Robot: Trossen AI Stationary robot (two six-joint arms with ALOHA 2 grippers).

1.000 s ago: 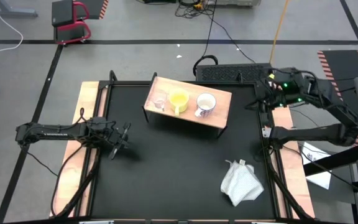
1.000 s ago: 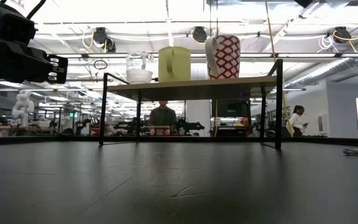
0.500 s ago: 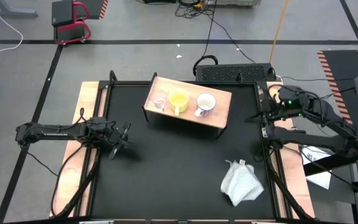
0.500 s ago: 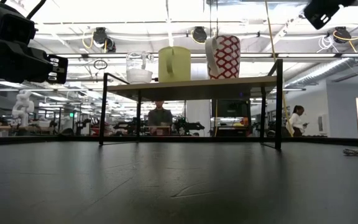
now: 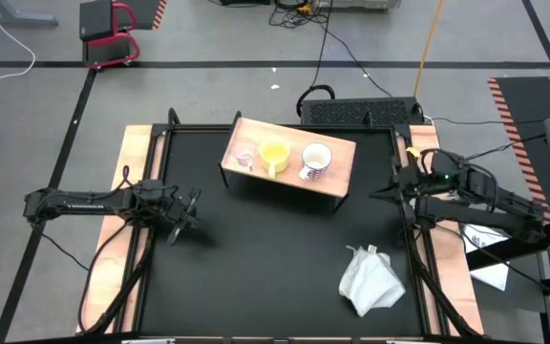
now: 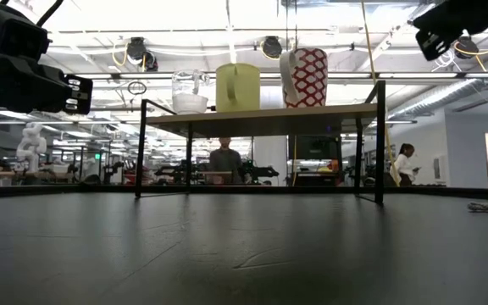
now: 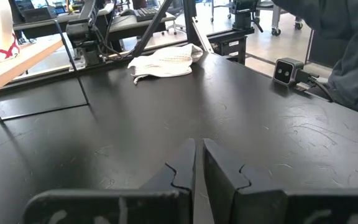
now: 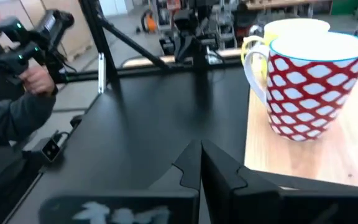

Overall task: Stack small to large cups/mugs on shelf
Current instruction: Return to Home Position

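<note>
The light wooden shelf [image 5: 339, 164] stands at the table's far middle on dark legs. On it, in a row from left to right, stand a clear glass cup [image 5: 245, 158], a yellow mug [image 5: 274, 153] and a white mug with a red pattern [image 5: 315, 159]. All three rest on their bases and also show in the low view: glass [image 6: 189, 91], yellow [image 6: 237, 86], patterned [image 6: 304, 77]. My left gripper [image 5: 187, 212] is shut and empty above the table's left part. My right gripper [image 5: 382, 191] is shut and empty at the table's right edge, right of the shelf.
A crumpled white cloth [image 5: 370, 277] lies on the table near its right front. A black case [image 5: 356, 112] lies behind the shelf. In the right wrist view a person's hand [image 8: 37, 78] holds a device beyond the table. Bare black tabletop [image 5: 265, 258] lies in front of the shelf.
My right gripper has swung from the table's far right corner toward the near edge along the right side and has come lower. It now points left across the table, past the front of the shelf. The cups and the shelf have stayed where they were.
</note>
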